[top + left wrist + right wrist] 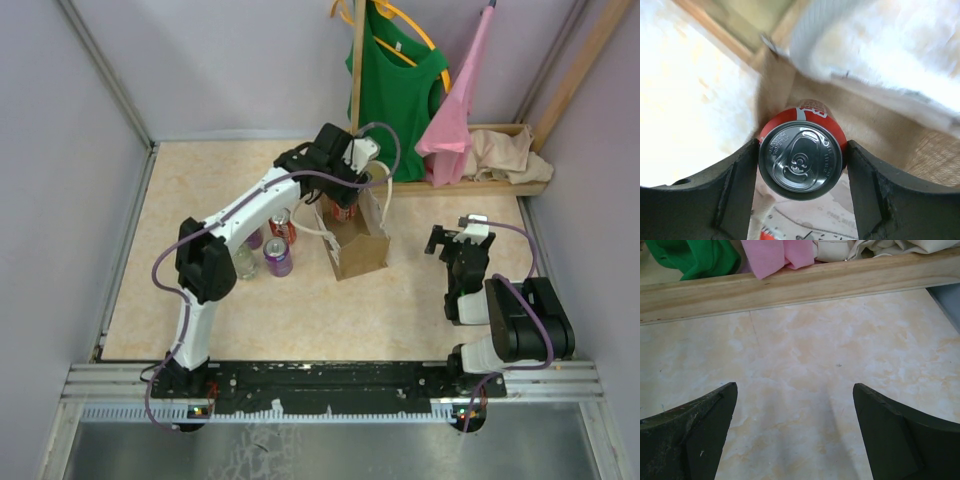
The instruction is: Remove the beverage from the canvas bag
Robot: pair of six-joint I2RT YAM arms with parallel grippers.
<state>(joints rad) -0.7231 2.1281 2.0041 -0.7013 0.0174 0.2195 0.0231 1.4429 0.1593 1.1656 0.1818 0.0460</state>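
The tan canvas bag [362, 252] stands upright mid-table, with cream rope handles [308, 226]. My left gripper [345, 196] reaches down at the bag's mouth and is shut on a red drinks can [345, 211]. In the left wrist view the can's silver top [801, 161] sits between my two fingers, both touching its sides, with the bag's brown inner wall [875, 125] behind it. My right gripper [455, 240] is open and empty to the right of the bag; in the right wrist view [795, 405] it is over bare tabletop.
A red can [282, 228], a purple can [277, 257] and a pale can [245, 263] stand left of the bag. At the back is a wooden rail [790, 285] with a green shirt [398, 80], pink cloth [455, 110] and a beige cloth heap [505, 152].
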